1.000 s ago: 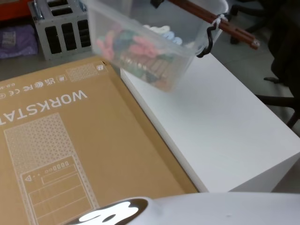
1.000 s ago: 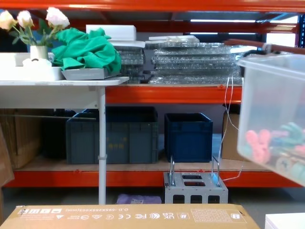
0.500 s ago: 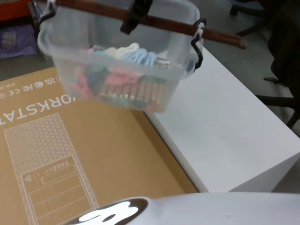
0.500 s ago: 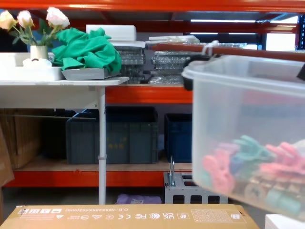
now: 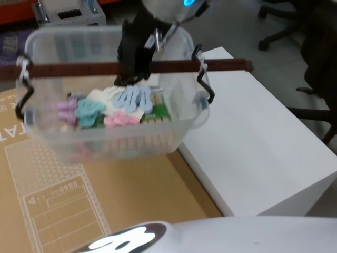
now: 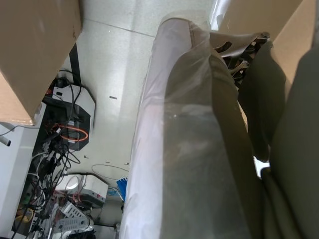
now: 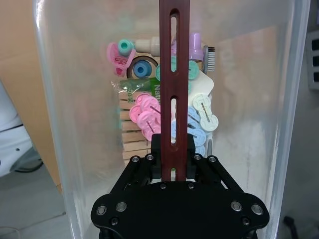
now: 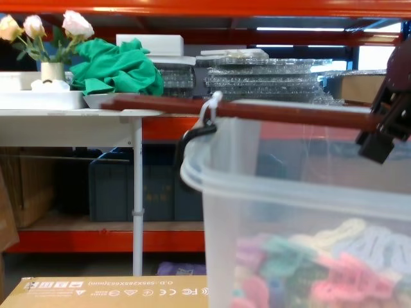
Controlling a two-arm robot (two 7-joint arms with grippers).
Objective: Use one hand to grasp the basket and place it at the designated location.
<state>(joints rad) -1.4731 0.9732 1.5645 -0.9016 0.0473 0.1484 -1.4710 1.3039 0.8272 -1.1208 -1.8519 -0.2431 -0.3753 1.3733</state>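
Holds the basket (image 5: 52, 132) aloft over the cardboard box (image 5: 105, 211), right gripper (image 7: 173, 154) clenched on its handle (image 5: 73, 69) (pastel pegs (image 5: 126, 100) inside).

printed cardboard box (image 5: 105, 211), lower left of head view | white table (image 5: 263, 147) just beside it, right | green cloth (image 8: 115, 67) and flowers (image 8: 38, 25), upper left of chest view | dark blue crate (image 8: 112, 189), left middle

storeroom: orange racking (image 8: 77, 241), blue crates (image 8: 115, 189)
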